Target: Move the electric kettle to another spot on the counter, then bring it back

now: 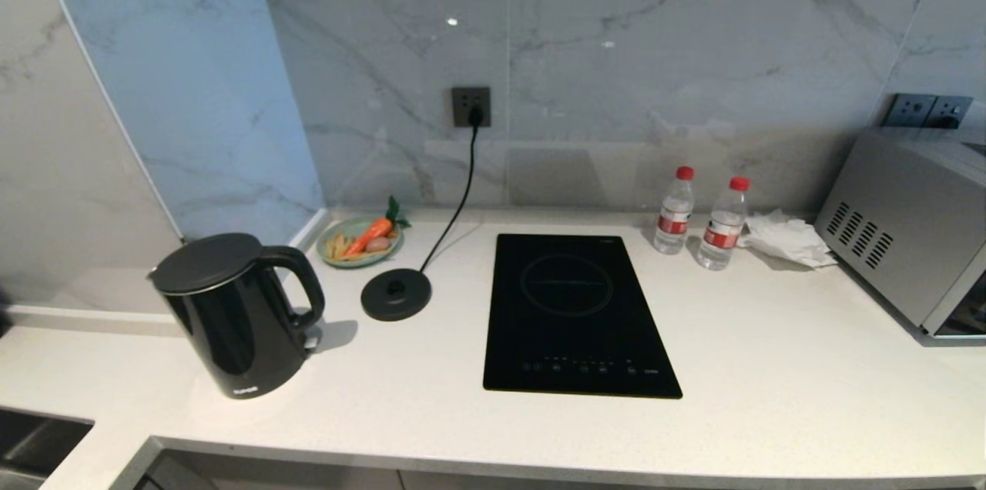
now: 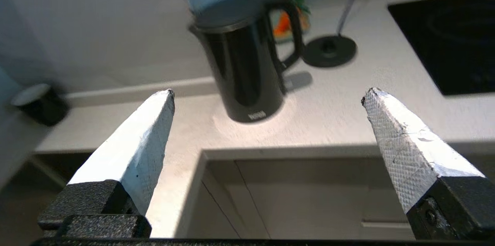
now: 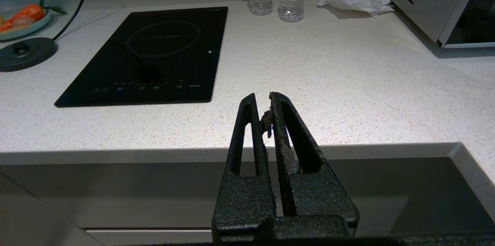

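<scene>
1. White-padded and cross-hatched, the fingers of the left gripper [image 2: 267, 95] stand spread as wide as they go with nothing between them. It hangs off the front edge of the counter [image 1: 770, 382], well short of the kettle.

2. Straight ahead of it stands the electric kettle [image 1: 231, 317], a tall glossy black jug with a flat matte lid and a small white logo low on its wall. It sits upright near the counter's front left corner, off its base, with its looped handle turned toward the hob.

3. Judging by this, the kettle has been moved and the return is pending. A good grip would be across the handle loop or the body, jaws level. The wall looks slick, so a firm, centred hold and a straight lift should keep it from tipping.

4. Beside it, toward the back edge, lies the flat round black base disc [image 1: 396, 294], its cord [image 1: 458, 197] running up to a wall socket. The kettle should come down square over the centre stud.

5. Behind the disc sits a small green plate with a carrot [image 1: 362, 241]. The black glass induction hob [image 1: 578, 313] is inset mid-counter.

6. Clear of the counter's front edge, the black right gripper [image 3: 263, 103] is parked, fingers pressed together with a small dark bit between them.
</scene>
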Tool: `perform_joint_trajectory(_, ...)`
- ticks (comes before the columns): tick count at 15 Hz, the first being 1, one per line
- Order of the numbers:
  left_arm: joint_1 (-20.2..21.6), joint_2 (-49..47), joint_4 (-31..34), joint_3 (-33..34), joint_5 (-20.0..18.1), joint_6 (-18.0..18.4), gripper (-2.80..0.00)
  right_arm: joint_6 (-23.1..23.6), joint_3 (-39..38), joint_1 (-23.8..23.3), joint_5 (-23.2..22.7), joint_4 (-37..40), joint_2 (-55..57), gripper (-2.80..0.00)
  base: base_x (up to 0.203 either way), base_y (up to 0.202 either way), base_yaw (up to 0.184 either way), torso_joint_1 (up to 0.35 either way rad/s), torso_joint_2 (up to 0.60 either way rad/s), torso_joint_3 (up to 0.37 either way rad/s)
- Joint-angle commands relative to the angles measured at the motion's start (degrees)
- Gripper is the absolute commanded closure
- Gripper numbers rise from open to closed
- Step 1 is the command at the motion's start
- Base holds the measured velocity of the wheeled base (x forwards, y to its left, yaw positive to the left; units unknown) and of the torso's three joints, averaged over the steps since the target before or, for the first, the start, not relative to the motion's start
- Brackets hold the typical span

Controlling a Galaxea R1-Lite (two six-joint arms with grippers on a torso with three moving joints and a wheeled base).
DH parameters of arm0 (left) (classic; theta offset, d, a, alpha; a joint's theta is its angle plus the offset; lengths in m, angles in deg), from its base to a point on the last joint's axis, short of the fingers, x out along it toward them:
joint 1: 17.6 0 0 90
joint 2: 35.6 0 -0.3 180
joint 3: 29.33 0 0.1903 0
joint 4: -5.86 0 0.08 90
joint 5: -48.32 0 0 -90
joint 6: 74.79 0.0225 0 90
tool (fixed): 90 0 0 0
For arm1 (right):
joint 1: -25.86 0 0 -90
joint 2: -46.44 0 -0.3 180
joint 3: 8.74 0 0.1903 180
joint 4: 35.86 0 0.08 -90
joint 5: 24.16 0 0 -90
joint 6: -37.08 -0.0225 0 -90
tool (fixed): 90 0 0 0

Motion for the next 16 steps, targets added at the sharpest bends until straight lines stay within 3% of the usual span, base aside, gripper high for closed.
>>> perform_joint_trajectory(1, 0.1, 4.9, 0.0, 8.1, -2.7, 0.1, -2.8, 0.0, 0.0, 0.0, 0.0, -0.1, 0.1, 0.0, 0.0, 0.0, 0.0, 0.0, 0.0, 0.0)
perform_joint_trajectory(3, 0.2, 6.8, 0.1, 14.4, -5.2, -0.3, -2.8, 0.0, 0.0, 0.0, -0.1, 0.0, 0.1, 0.0, 0.0, 0.0, 0.0, 0.0, 0.0, 0.0)
perform_joint_trajectory(5, 0.3, 7.6, 0.3, 15.7, -7.0, -5.5, -2.8, 0.0, 0.0, 0.0, 0.0, -0.1, 0.0, 0.0, 0.0, 0.0, 0.0, 0.0, 0.0, 0.0)
perform_joint_trajectory(8, 0.2, 7.7, 0.2, 15.6, -6.0, -8.7, -2.8, 0.0, 0.0, 0.0, 0.0, -0.1, -0.1, 0.0, 0.0, 0.0, 0.0, 0.0, 0.0, 0.0)
perform_joint_trajectory(11, 0.3, 7.8, -0.6, 16.0, -3.6, -9.5, -2.8, 0.0, 0.0, 0.0, 0.0, -0.1, -0.1, 0.0, 0.0, 0.0, 0.0, 0.0, 0.0, 0.0)
perform_joint_trajectory(12, 0.3, 7.7, -2.0, 16.4, -3.0, -11.5, -2.8, 0.0, 0.0, 0.0, 0.0, -0.1, 0.0, 0.0, 0.0, 0.0, 0.0, 0.0, 0.0, 0.0)
perform_joint_trajectory(16, 0.3, 7.7, -3.7, 17.1, -4.4, -9.6, -2.8, 0.0, 0.0, 0.0, 0.0, -0.1, -0.1, 0.0, 0.0, 0.0, 0.0, 0.0, 0.0, 0.0)
